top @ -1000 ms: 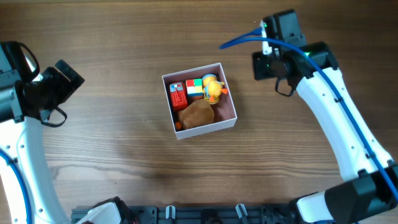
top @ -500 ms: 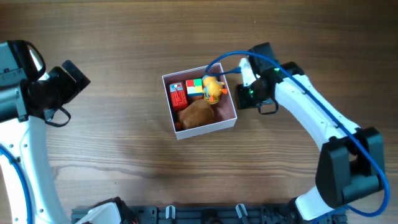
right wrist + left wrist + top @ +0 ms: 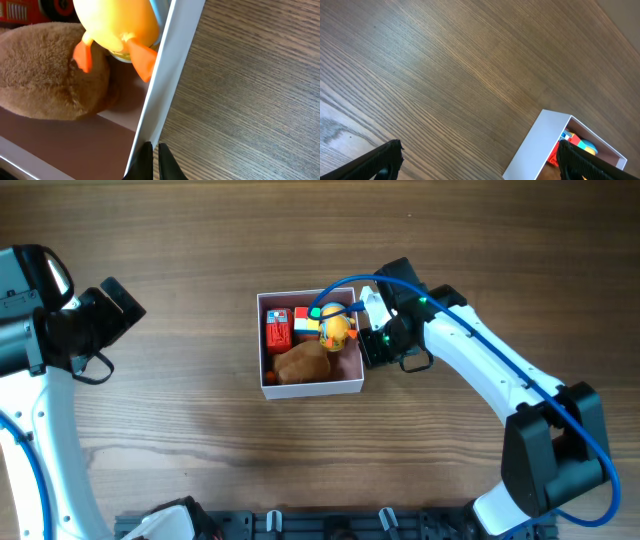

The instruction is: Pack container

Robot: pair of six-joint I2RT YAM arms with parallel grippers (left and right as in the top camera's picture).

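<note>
One container [image 3: 312,388] sits near the middle of the wooden desk [image 3: 200,450], and four toys lie inside it: one yellow duck [image 3: 337,328] with orange feet, one brown plush [image 3: 300,362], one red toy vehicle [image 3: 278,332] and one multicoloured cube [image 3: 306,320]. Two arms reach over the desk, each with one tool. The container is a shallow square box with thin white walls and a dusty-pink floor, which shows beneath the plush in the right wrist view. It is much larger than any of the toys. The right tool [image 3: 155,162] is at the container's right wall, its two dark fingertips drawn almost together and pressed against the outside of the wall. The duck is just inside that wall. The left tool [image 3: 481,161] is held well apart from the container on the left side, its fingers spread wide with nothing between them, and a corner of the box shows in its view.
</note>
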